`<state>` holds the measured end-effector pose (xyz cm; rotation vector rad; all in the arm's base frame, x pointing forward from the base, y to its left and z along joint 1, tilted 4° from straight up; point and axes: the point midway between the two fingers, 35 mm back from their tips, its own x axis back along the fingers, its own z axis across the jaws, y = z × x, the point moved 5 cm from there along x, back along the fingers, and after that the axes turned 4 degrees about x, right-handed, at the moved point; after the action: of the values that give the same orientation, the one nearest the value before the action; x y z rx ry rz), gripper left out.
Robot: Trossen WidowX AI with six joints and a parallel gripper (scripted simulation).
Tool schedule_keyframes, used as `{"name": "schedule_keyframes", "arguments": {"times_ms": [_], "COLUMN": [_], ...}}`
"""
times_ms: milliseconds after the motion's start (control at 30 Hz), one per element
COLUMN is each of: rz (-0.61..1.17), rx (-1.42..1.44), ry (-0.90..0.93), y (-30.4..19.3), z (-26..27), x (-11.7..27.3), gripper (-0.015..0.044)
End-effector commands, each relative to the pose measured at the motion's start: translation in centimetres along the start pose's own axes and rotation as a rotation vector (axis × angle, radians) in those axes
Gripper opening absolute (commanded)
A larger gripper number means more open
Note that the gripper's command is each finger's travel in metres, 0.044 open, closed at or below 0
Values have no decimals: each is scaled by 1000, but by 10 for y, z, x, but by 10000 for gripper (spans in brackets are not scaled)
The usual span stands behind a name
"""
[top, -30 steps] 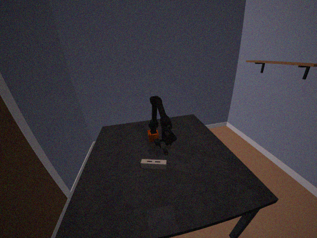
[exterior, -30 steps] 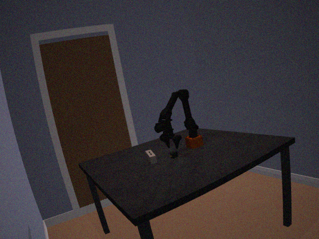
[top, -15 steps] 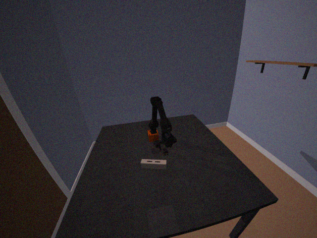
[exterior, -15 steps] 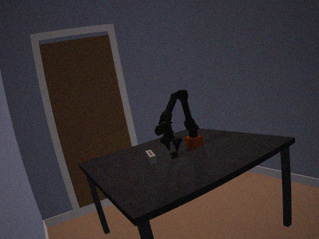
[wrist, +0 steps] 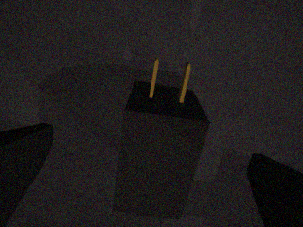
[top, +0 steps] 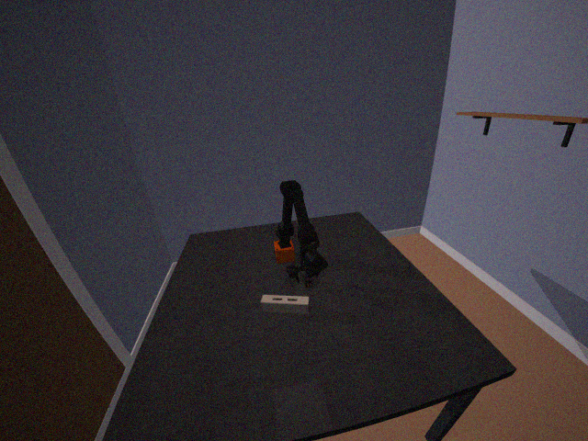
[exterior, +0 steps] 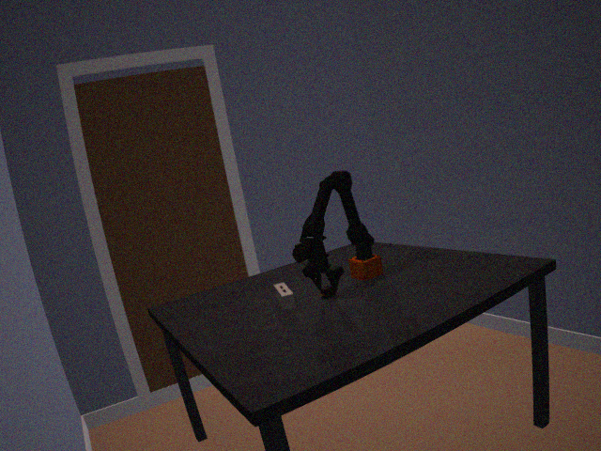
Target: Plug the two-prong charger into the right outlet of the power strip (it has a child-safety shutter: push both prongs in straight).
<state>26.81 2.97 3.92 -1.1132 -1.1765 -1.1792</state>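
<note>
A dark two-prong charger (wrist: 163,148) lies on the dark table, its two brass prongs (wrist: 169,82) pointing away from the wrist camera. My gripper (wrist: 153,149) (top: 303,278) (exterior: 330,289) is open, low over the table, with one finger on each side of the charger and not touching it. In the top and exterior views the charger is hidden by the gripper. A white power strip (top: 284,302) (exterior: 283,289) with two outlets lies flat on the table, a short way in front of the gripper.
The arm's orange base (top: 284,251) (exterior: 364,267) stands on the table (top: 360,342) just behind the gripper. A brown door (exterior: 155,209) and a wall shelf (top: 522,117) are off the table.
</note>
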Motion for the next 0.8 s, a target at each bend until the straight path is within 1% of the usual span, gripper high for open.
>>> {"name": "schedule_keyframes", "arguments": {"times_ms": [0,233,400,767], "rz": [15,15,15,5], "rx": [-5,-5,-5,0], "ry": [-4,-4,-4,0], "y": [-2,-2,-2,-1], "z": [-1,-1,-1,0], "x": [-9,-20,-21,-17], "gripper": [440,440,440,151]}}
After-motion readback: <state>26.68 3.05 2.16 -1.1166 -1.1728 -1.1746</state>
